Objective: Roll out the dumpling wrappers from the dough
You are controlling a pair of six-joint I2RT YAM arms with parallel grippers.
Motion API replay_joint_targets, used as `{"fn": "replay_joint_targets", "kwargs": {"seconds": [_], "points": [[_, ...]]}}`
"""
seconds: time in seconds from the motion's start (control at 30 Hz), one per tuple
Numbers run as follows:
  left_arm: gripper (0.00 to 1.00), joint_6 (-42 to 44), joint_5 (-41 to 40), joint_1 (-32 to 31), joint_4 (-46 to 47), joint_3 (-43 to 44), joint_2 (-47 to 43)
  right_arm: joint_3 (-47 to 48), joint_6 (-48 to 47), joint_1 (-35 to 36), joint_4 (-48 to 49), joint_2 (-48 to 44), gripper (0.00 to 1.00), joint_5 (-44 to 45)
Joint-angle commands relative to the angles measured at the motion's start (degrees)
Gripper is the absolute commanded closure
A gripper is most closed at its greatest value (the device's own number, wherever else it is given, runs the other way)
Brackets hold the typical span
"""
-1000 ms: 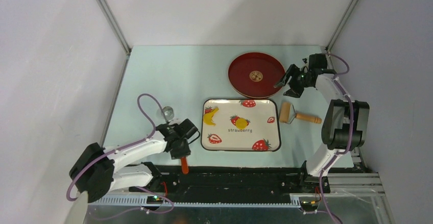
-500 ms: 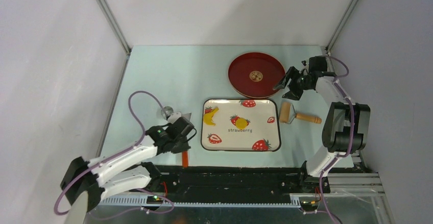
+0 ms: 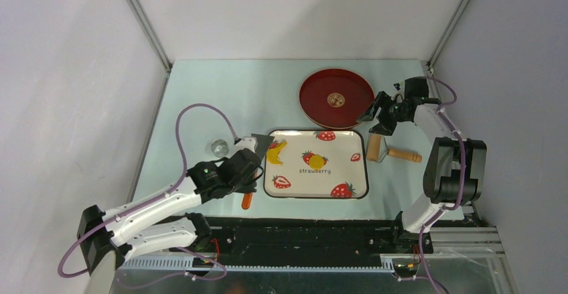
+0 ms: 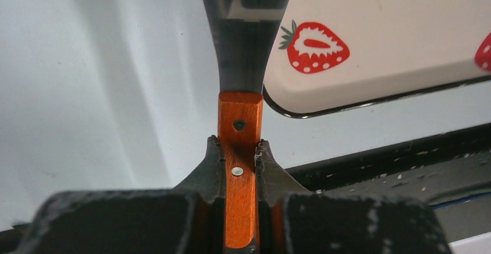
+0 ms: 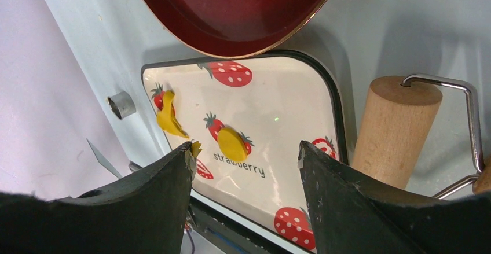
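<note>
The dumpling wrapper [image 3: 317, 162] is a small yellow disc lying mid-tray on the strawberry tray [image 3: 348, 140]; the right wrist view shows the wrapper [image 5: 232, 144] too. A banana-shaped scrap of dough [image 3: 275, 152] lies at the tray's left end. My left gripper [image 3: 244, 177] is shut on the orange handle [image 4: 239, 150] of a scraper. Its dark blade [image 4: 243, 34] points at the tray's left edge. By the red plate's right rim, my right gripper [image 5: 244, 147] hangs open and holds nothing. A yellow crumb [image 5: 195, 147] sticks to its left fingertip.
The red plate [image 3: 336, 98] sits behind the tray. A wooden rolling pin [image 3: 385, 151] lies right of the tray, under my right gripper. A small metal ring cutter [image 3: 218, 147] stands left of the tray. The black base rail runs along the near edge.
My left gripper has closed on the scraper handle and carried the scraper away from the near edge, forward and right, to the tray's left side. The right gripper barely shifted.
</note>
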Motion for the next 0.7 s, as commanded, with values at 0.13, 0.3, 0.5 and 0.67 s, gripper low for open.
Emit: {"fn": "replay_joint_targets", "kwargs": {"seconds": [0.13,0.3,0.5,0.67], "points": [[1.00,14.1,0.2,-3.6,0.9,0.6,-5.6,-0.4,-2.5,1.6,-0.9,-2.3,0.30,-0.5],[1.00,17.2,1.9,-6.2,1.3,2.0,-5.4,-0.4,-3.2,3.0,-1.5,-2.4,0.29,1.7],[1.00,19.8,4.3,-7.4,1.3,4.9,3.2,-0.4,-4.9,4.6,-2.9,-3.4,0.29,4.7],[1.00,21.5,6.5,-8.0,1.3,8.6,8.9,-0.4,-6.4,4.8,-4.8,-4.6,0.29,6.3]]}}
